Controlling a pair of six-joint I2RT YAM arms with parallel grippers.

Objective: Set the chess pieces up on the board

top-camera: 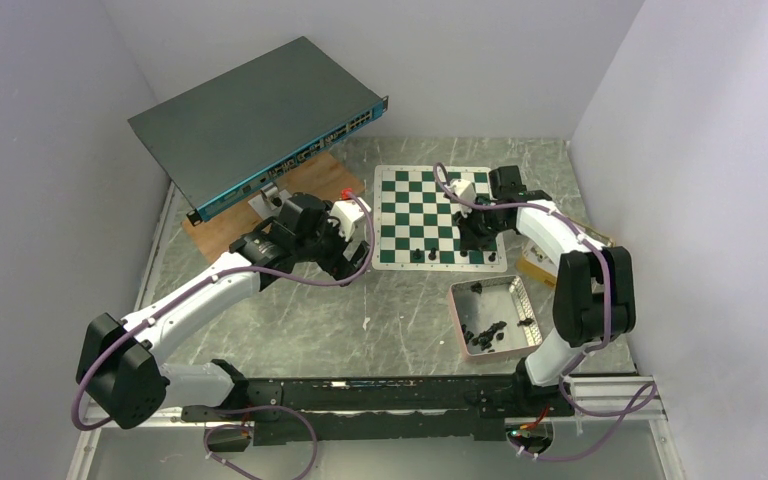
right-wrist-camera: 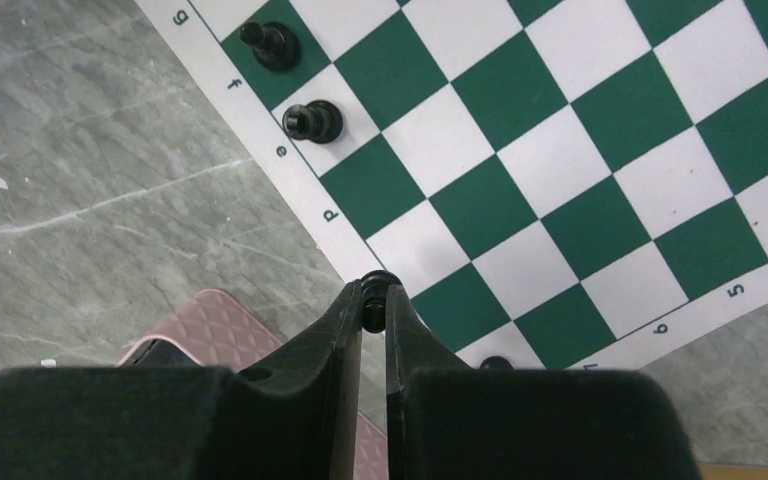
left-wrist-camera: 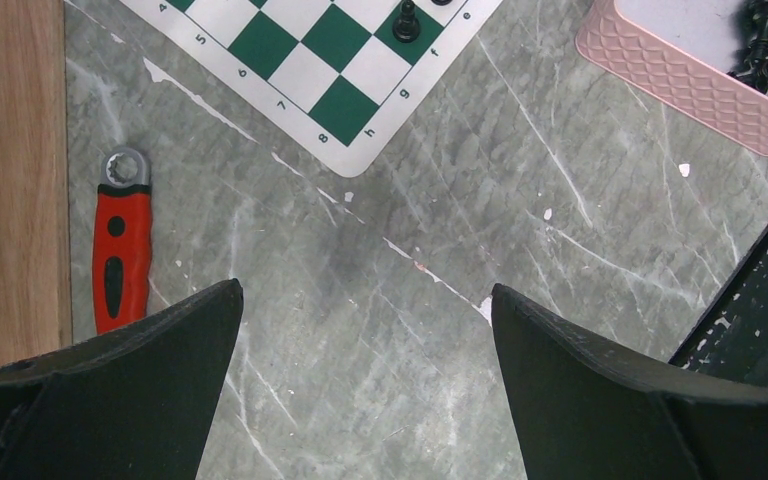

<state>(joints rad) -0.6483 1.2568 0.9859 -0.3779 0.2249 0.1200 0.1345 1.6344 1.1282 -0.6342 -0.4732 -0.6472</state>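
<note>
The flat board, matte green and white squares, lies on a veined grey table. The right gripper, fingers nearly together, pinches a small round-topped black chess piece at the board's lettered edge, near two standing pawns. The left gripper hangs spread wide, holding nothing, over the table. A pink plastic tray holds heaped black pieces.

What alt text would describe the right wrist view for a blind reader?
The right hand pinches a small black chess piece at the edge of the green-and-white board. Two more pieces stand on edge squares nearby, and a pink tray corner shows at bottom left.
</note>
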